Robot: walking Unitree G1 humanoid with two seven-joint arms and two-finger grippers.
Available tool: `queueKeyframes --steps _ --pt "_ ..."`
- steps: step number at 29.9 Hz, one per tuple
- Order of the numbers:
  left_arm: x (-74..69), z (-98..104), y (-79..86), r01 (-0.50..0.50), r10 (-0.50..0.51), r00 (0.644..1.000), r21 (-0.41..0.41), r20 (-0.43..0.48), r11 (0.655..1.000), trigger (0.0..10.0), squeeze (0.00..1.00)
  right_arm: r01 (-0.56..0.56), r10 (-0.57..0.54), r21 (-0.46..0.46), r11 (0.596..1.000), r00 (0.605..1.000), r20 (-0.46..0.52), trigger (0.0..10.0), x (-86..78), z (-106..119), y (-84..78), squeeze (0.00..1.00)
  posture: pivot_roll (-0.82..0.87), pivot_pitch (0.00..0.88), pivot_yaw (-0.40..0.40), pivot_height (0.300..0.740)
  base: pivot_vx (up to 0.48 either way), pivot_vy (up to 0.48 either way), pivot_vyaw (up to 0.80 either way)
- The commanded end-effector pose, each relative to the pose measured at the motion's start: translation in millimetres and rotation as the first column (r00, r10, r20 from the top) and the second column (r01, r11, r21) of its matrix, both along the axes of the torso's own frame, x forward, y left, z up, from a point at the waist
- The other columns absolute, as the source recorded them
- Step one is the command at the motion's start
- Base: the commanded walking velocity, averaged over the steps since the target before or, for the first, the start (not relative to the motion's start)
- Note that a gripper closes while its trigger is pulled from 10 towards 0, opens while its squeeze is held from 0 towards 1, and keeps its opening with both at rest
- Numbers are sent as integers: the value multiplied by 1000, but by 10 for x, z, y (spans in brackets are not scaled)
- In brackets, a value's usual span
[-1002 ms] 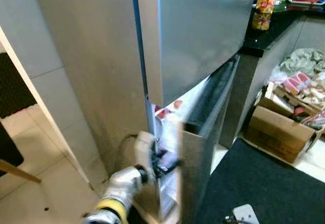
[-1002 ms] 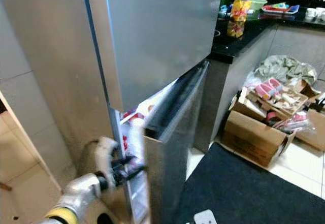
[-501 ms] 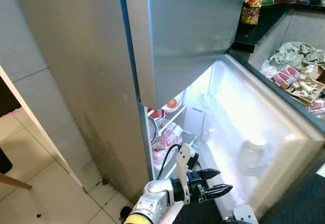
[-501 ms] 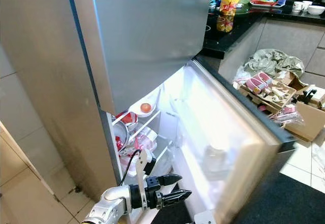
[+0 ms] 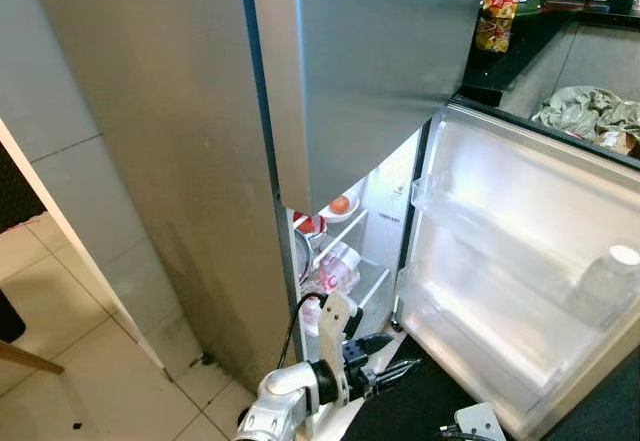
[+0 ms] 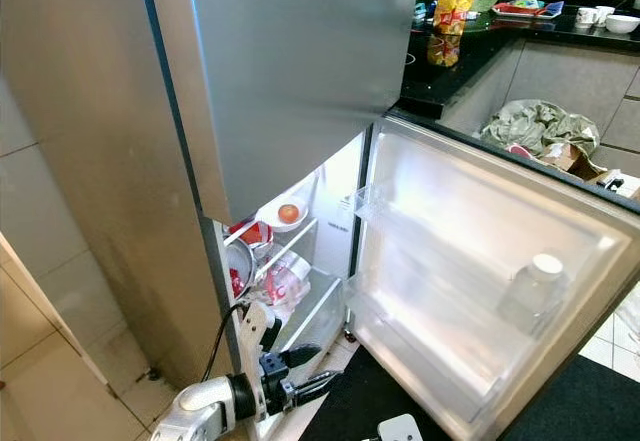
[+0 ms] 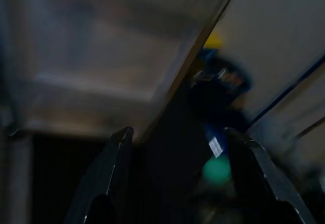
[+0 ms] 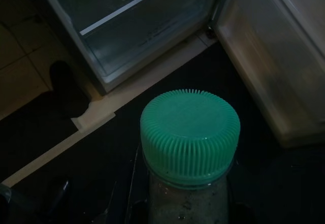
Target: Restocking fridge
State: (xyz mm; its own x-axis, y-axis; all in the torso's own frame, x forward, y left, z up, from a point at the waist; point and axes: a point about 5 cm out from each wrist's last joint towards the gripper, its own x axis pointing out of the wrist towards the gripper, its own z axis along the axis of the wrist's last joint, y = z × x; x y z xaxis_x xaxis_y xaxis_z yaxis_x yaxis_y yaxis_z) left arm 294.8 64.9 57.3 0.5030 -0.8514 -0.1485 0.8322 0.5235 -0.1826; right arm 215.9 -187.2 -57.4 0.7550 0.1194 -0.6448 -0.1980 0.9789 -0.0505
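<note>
The tall steel fridge has its lower door swung wide, a white-capped jar on its rack. Shelves hold a tomato. A dark mat lies on the tiled floor. The left gripper hangs spread apart, empty, near the fridge's bottom edge. The right gripper clasps a green-capped bottle above the mat.

The fridge is tall and silver; its lower door stands wide open, white inside, with a clear bottle on its shelf. A bottle with a green ribbed cap stands upright above the dark mat.
</note>
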Motion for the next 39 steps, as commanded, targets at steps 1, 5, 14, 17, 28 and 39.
queueKeyframes --steps 1,5,14,17,28,39 --pt "-43 -175 160 -86 88 996 101 -18 991 10000 0 13 -13 -4 1000 1000 -5 10000 -29 -16 -15 0 -66 117 45 740 0 0 0" --pt "-85 -345 593 -434 432 900 193 55 880 10000 0 6 -6 -28 1000 1000 -16 10000 -42 -24 -45 0 -65 114 33 740 0 0 0" --pt "-322 -567 1089 -665 686 728 270 23 696 10000 0 -36 34 -61 997 999 -33 10000 7 -5 -62 0 -37 112 -7 740 0 0 0" --pt "-441 -729 1262 -731 784 621 342 -25 590 10000 0 -47 46 -64 997 999 -28 10000 47 13 -32 0 -29 112 -18 740 0 0 0" --pt "-559 -941 1246 -671 788 614 497 -43 551 10000 0 -45 43 -74 996 999 -31 10000 66 15 -16 0 -31 115 -25 740 0 0 0" --pt "-547 -995 1050 -641 763 645 516 -40 569 10000 0 -15 9 -99 995 998 -68 10000 -88 -71 -78 0 -59 33 -1 740 0 0 0"
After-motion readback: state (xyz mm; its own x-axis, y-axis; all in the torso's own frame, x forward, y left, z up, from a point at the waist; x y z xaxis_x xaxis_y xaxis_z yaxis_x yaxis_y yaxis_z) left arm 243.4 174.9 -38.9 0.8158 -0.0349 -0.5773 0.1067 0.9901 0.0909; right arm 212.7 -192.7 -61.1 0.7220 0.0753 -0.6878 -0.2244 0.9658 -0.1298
